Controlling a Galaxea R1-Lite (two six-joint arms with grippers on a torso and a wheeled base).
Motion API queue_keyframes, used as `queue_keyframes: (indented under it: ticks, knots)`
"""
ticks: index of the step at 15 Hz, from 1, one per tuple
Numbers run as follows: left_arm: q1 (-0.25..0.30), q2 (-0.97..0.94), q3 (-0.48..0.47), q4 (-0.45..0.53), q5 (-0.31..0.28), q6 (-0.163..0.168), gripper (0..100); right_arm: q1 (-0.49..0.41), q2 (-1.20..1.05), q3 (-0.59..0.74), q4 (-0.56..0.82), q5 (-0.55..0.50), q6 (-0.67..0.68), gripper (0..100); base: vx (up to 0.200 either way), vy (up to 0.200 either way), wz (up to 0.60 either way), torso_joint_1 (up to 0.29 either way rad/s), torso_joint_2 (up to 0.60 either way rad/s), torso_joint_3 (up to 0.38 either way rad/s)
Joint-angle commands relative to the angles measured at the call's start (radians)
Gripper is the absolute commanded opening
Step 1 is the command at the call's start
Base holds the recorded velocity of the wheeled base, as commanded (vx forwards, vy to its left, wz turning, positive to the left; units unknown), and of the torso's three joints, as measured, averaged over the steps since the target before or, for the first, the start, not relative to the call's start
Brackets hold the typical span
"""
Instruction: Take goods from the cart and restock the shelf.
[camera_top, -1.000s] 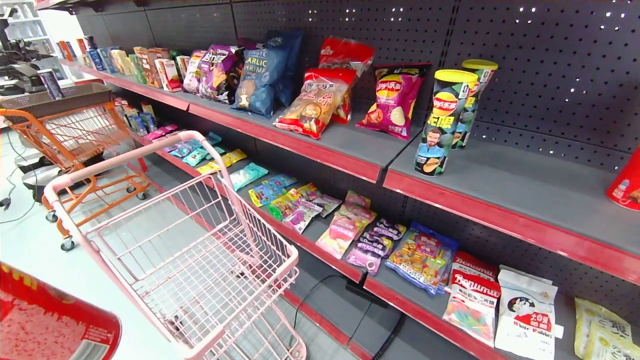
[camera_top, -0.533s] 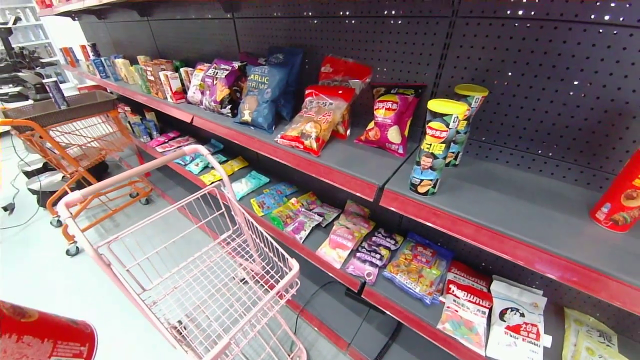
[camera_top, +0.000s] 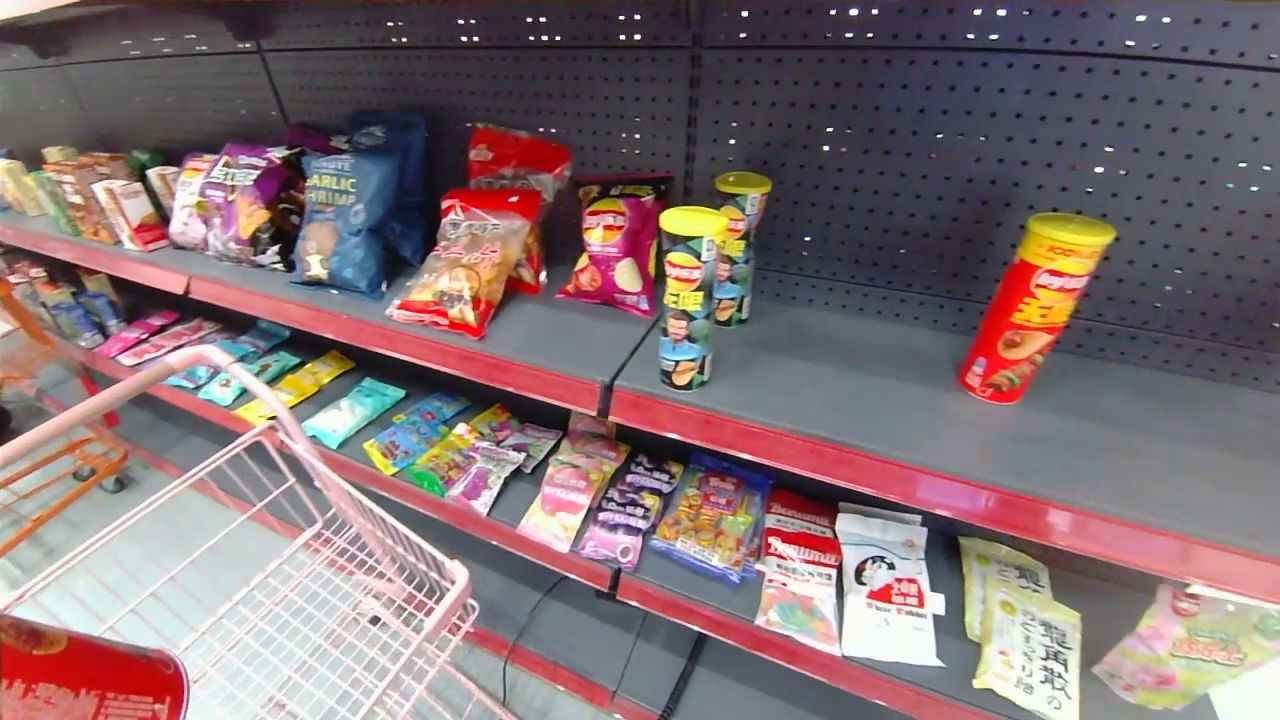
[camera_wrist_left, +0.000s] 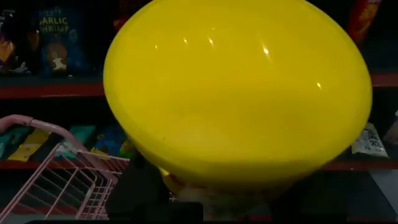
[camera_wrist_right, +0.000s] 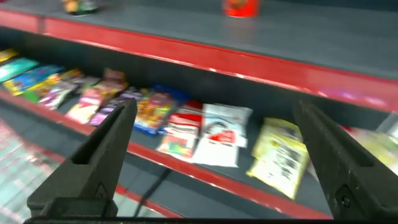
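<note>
Beside pink cart (camera_top: 130, 388), left pincer (camera_wrist_left: 230, 199) pinching yellow-lidded red can (camera_wrist_left: 236, 93); right pincer (camera_wrist_right: 217, 155) spread, facing lower shelf (camera_top: 700, 618).

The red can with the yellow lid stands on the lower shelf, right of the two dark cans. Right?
Not quite. The red can stands on the upper shelf, right of the two dark cans, as the head view shows.

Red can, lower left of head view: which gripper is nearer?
Left. The left gripper is shut on the red can. The right gripper hangs open facing the lower shelf, apart from the can.
</note>
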Motion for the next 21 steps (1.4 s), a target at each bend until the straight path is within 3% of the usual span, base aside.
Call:
queue_keyframes:
  ticks: [1,4,5,6,10,18,21]
  knots:
    - [0.000,0.005,0.001,0.009,0.001,0.012,0,0.000,0.001,0.000,0.000,0.000,0.000,100,0.000,0.000,-0.60,0.002,0.00,-0.002]
    - [0.002,0.005,0.003,0.035,0.018,0.043,0,0.000,0.001,0.000,0.000,0.000,0.000,100,0.000,0.000,-0.60,0.009,0.00,0.002]
    - [0.002,0.005,0.005,0.046,0.038,0.081,0,0.000,0.001,0.000,0.000,0.000,0.000,100,0.000,0.000,-0.60,0.002,0.01,0.007]
    - [0.000,0.005,0.008,0.049,0.046,0.098,0,0.000,0.001,0.000,0.000,0.000,0.000,100,0.000,0.000,0.00,0.000,0.00,0.000]
    - [0.002,0.007,0.005,0.049,0.061,0.100,0,0.000,0.001,0.000,0.000,0.000,-0.002,100,0.000,0.000,0.00,0.000,0.00,0.000]
    - [0.000,0.002,0.008,0.048,0.070,0.132,0,0.000,0.001,0.000,0.000,0.000,-0.003,100,0.200,0.000,0.00,0.001,0.00,0.002]
    - [-0.001,-0.018,0.011,0.048,0.063,0.135,0,0.000,0.001,0.000,0.000,0.005,-0.005,100,0.000,0.000,0.00,0.000,0.00,0.000]
